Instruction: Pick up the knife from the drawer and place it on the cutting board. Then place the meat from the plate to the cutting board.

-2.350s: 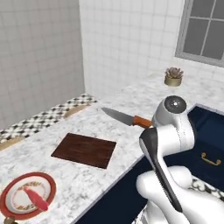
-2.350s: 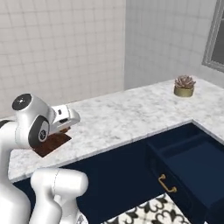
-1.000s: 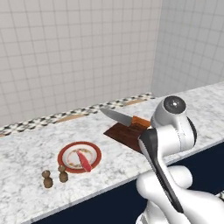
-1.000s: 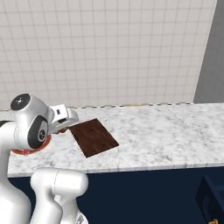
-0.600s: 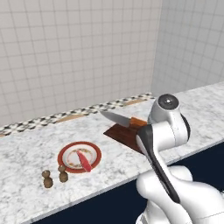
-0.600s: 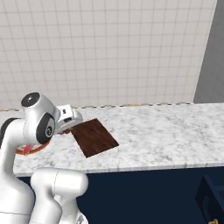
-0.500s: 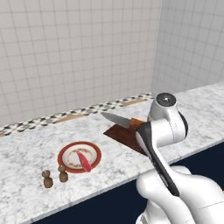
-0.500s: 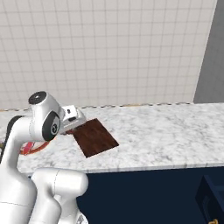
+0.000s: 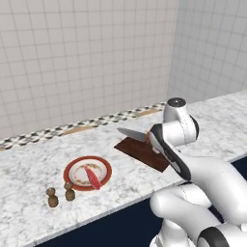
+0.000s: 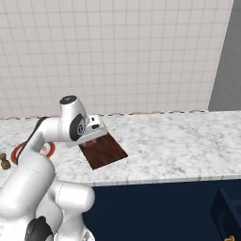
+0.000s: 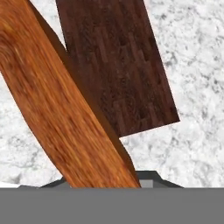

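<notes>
Your arm rises from the base, bends sharply at the elbow and reaches forward and down, with the wrist turned so the hand faces the counter. Your gripper (image 9: 150, 138) sits low in front of the wrist, its jaws clamped on the knife (image 9: 131, 134) by the handle.

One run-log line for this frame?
phase: carry to board | gripper: shut on knife | knife: above cutting board | meat: on plate
</notes>
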Robot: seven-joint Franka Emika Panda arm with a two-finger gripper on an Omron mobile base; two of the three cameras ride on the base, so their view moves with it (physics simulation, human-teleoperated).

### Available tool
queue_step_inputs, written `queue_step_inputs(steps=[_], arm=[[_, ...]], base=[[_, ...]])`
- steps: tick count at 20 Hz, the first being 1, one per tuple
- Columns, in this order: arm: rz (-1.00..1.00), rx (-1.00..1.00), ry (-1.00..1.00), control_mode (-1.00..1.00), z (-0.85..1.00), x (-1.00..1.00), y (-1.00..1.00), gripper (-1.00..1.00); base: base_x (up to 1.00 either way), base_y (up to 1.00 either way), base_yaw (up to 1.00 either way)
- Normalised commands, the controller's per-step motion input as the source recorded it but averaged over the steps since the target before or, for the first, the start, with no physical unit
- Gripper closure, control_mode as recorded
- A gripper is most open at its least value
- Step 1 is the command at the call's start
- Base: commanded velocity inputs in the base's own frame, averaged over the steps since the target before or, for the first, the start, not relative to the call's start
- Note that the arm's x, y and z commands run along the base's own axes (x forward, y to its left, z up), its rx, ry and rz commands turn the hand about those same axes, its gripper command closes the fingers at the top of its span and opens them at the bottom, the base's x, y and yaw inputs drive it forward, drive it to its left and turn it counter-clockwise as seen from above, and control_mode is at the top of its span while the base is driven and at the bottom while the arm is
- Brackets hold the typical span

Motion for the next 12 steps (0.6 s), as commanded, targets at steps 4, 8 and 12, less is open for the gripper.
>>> queue_step_inputs(steps=[4,8,12], arm=[[-0.01,0.0,0.0,-1.0,-0.53,0.39,-0.02,1.0],[0.0,0.0,0.0,-1.0,-0.66,0.28,0.0,1.0],[0.0,0.0,0.02,-1.0,-0.44,0.25,-0.04,1.0]], base=[[0.0,0.0,0.0],[0.0,0.0,0.0],[0.0,0.0,0.0]])
